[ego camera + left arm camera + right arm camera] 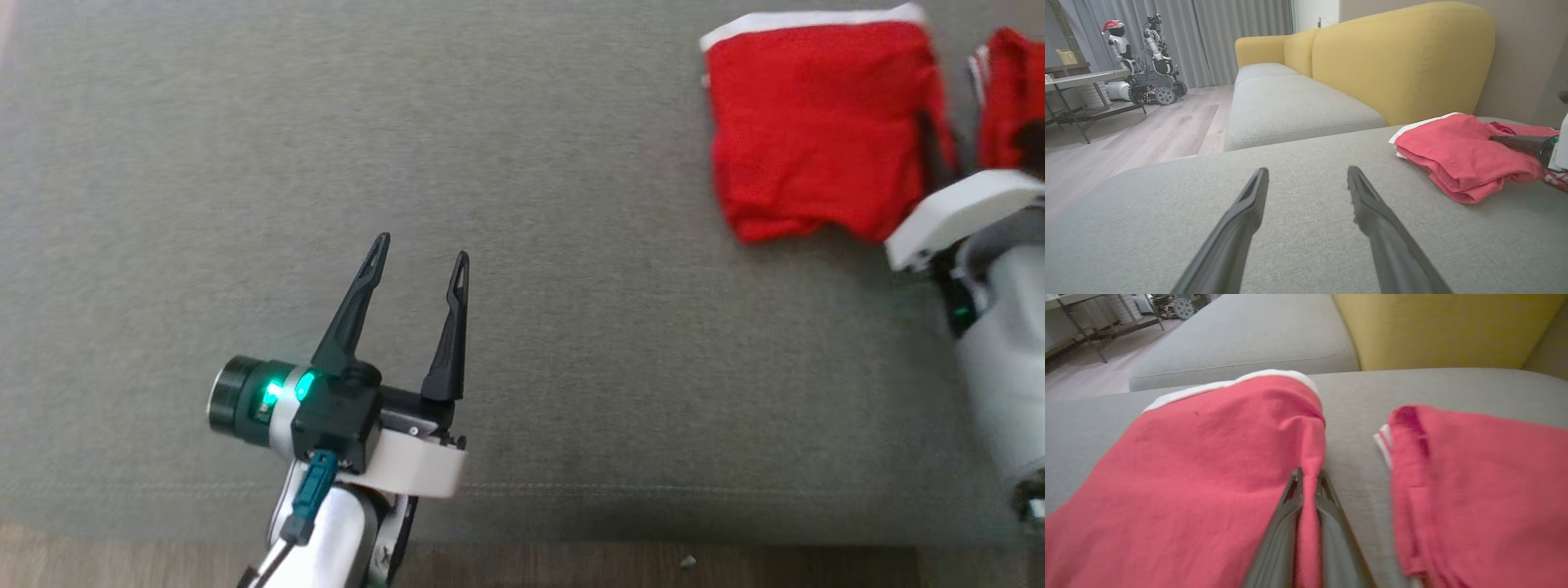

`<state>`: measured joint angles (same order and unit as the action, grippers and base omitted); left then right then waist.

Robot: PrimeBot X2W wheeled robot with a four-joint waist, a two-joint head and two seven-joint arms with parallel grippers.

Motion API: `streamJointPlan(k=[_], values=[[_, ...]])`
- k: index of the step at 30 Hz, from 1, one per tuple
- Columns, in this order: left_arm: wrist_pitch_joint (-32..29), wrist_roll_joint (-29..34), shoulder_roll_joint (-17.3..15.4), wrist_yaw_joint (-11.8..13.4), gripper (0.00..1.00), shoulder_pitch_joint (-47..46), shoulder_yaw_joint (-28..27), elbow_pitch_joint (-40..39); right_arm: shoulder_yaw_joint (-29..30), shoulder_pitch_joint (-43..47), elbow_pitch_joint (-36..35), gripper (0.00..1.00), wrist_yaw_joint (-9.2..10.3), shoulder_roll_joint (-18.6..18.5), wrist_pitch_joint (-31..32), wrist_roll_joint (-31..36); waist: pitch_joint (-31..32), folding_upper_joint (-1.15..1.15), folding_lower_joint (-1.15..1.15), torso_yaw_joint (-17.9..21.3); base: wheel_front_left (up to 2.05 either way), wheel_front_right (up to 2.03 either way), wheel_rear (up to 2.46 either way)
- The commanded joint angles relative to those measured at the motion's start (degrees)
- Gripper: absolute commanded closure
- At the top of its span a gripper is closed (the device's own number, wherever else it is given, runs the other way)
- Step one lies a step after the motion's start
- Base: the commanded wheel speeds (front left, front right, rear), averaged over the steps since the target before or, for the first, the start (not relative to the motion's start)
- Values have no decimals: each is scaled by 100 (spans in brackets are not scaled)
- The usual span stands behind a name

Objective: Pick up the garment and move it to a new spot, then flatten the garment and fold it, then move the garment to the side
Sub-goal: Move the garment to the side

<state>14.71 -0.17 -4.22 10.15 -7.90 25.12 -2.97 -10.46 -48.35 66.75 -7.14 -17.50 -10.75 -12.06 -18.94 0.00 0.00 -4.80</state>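
Observation:
The garment [816, 122] is red with a white band and lies folded at the far right of the grey cushion [522, 163]. It also shows in the left wrist view [1466, 163] and the right wrist view [1208, 465]. My right gripper [1308, 475] is shut on the garment's right edge, with a ridge of red cloth pinched between its fingers. A second piece of red cloth [1474, 477] lies just right of it, apart from the fingers. My left gripper [420, 249] hovers open over bare cushion near the front left, with nothing between its fingers [1249, 204].
The cushion's front edge runs along the bottom of the head view, with wood floor [571, 563] below it. A yellow sofa back [1400, 61] rises behind the garment. Another robot [1147, 53] and a table [1081, 77] stand far off across the room.

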Motion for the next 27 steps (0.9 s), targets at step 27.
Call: streamJointPlan(k=[27], values=[[29,-6,-302,41,0,-458,-284,-480,1334,256,-2223,100,-35,-1362,796,1003,-648,0,0,678,0,0,0]])
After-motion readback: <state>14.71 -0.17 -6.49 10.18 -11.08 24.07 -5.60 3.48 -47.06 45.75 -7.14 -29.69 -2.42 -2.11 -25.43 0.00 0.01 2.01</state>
